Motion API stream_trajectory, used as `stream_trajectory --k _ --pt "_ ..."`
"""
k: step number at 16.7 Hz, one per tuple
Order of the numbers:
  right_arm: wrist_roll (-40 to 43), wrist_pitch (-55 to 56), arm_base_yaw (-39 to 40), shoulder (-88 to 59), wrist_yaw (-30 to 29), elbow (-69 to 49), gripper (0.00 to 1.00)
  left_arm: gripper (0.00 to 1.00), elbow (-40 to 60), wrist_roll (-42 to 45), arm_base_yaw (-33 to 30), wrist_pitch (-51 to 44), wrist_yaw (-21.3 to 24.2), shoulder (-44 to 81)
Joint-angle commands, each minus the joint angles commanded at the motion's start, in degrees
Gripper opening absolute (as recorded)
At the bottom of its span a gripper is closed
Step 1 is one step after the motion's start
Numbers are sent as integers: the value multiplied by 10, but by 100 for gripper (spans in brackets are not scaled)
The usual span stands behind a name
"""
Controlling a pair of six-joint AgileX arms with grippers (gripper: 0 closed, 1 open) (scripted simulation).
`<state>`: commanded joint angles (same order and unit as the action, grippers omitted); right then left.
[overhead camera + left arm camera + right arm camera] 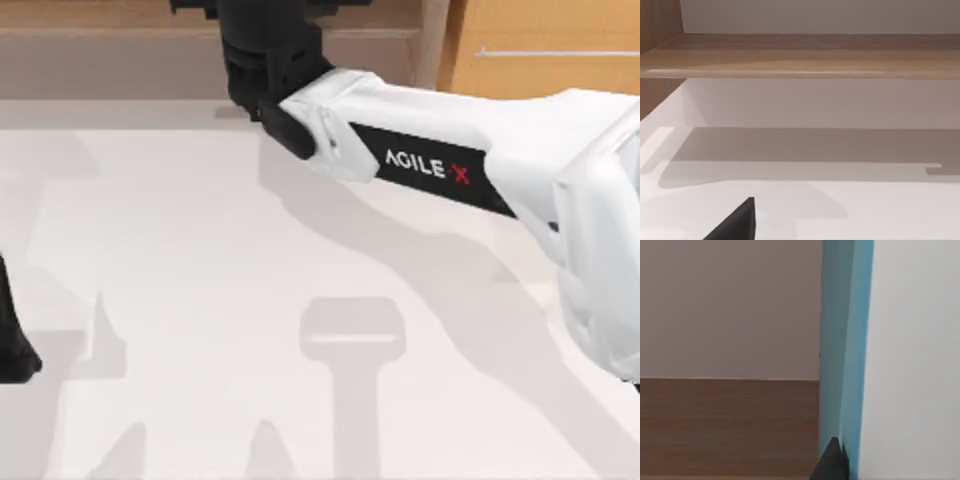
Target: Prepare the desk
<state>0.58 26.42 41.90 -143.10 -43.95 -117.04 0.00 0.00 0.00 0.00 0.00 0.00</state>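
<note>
The desk's white tabletop (200, 300) stretches across the top view, with its brown wooden back shelf (100, 40) along the far edge. The orange-tan drawer (540, 70) with a thin silver handle (555, 52) is at the back right. My right arm reaches diagonally from the right to the shelf, where its dark gripper (265, 60) sits over the shelf's middle. In the right wrist view an upright blue and white slab (845, 340) stands on the brown shelf board (725, 425), and one black fingertip (832, 462) presses against its blue face.
My left arm (10, 340) is parked at the table's left edge. The left wrist view looks along the white top toward the wooden shelf board (800, 55) and a side wall (657, 25). A wooden divider (432, 40) separates shelf and drawer.
</note>
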Motion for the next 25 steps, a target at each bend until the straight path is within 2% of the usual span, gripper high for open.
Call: stream_trajectory --k 10,18,25 --pt "-1 0 3 2 0 2 0 100 0 0 0 0 0 0" --pt "-1 29 31 79 -27 108 0 100 0 0 0 0 0 0" --pt "-4 29 31 83 -27 113 0 100 0 0 0 0 0 0"
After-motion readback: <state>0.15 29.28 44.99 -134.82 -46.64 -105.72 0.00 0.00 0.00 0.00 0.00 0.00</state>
